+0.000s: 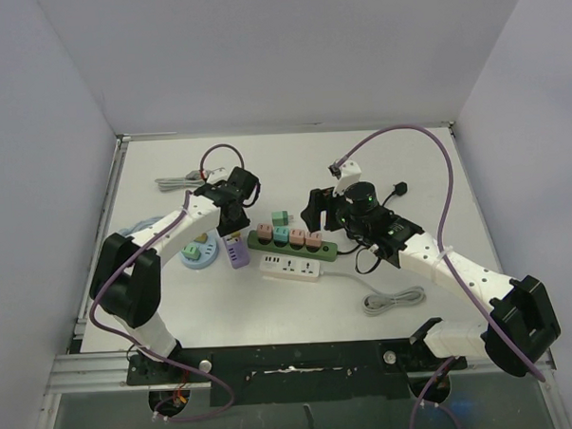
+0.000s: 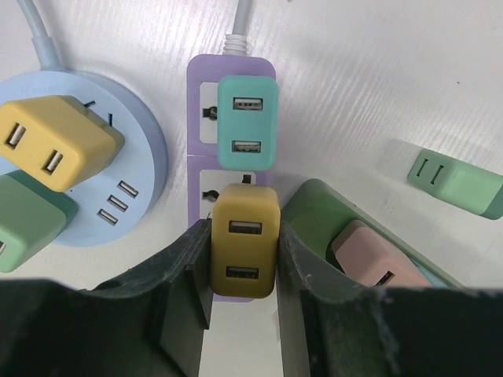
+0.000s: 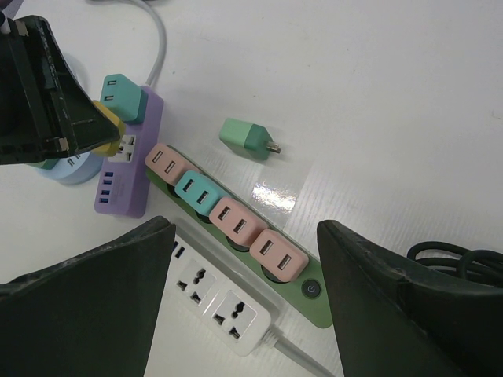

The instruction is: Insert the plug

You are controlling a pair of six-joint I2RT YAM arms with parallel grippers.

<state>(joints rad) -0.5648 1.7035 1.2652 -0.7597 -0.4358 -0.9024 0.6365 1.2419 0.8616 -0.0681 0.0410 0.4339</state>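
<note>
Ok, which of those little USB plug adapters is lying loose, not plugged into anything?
The mint-green one, lying on its side on the bare table beyond the green strip, prongs showing. The rest stand on strips or the round hub, except the yellow one in my left gripper.

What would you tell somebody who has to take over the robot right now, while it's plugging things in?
Left gripper: shut on the yellow plug, which sits over the socket of the purple strip next to the teal plug already plugged in there.
Right gripper: open, holding nothing, above the green strip, which has four plugs in it.
Done: the yellow plug is at its socket; I cannot tell if it is pushed all the way in.
Left: press it home if needed, then let go. A loose green plug lies on the table beyond the green strip.
</note>
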